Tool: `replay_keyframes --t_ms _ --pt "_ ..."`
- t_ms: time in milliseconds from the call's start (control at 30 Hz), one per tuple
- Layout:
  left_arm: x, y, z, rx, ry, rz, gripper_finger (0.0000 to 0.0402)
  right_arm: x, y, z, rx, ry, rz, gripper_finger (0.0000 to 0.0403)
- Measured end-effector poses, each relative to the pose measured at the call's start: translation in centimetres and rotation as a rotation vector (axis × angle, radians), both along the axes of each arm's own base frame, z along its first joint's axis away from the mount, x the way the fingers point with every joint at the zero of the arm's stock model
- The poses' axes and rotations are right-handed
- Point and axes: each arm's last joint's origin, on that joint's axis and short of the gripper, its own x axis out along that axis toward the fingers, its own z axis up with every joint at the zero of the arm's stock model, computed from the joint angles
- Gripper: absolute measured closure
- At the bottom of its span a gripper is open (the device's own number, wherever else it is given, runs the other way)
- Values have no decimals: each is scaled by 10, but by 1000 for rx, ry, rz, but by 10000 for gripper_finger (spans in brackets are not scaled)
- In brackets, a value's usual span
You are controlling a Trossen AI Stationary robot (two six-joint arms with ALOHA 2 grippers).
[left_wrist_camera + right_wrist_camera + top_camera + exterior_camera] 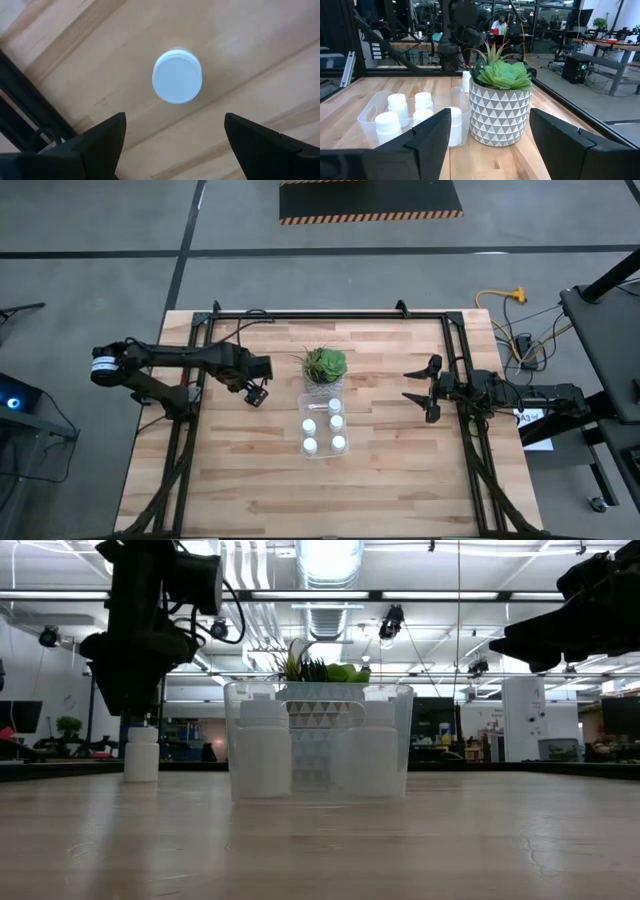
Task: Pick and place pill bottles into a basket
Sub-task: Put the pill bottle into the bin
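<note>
With five bottles (323, 432) already in the basket (303, 400), you have one bottle (177, 76) left on the counter (400, 480). Your left end effector (256, 394) hangs wide and empty above it; your right end effector (420, 392) waits open beside the plant (325, 364).

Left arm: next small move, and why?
Probably lower the left pincer straight down around the bottle and close. It hangs open above the one bottle standing on the table outside the basket, with the cap lying between the fingers in the wrist view. The right pincer waits at the table's right.
</note>
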Motion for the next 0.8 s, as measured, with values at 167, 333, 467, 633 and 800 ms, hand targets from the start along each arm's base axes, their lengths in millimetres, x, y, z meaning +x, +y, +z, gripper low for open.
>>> replay_keyframes --t_ms 167,333,467,633,800 --pt "4 1 -6 -16 -56 -16 83 0 0 0 1 0 0 142" --pt "8 5 -7 -8 -94 -17 84 0 0 0 1 -1 0 142" --pt "7 10 -7 -6 -93 -6 84 0 0 0 1 0 0 142" --pt "5 16 -7 -3 -90 -5 84 0 0 0 1 0 0 142" --pt "4 20 -7 -2 -85 -4 85 0 0 0 1 -1 0 142"
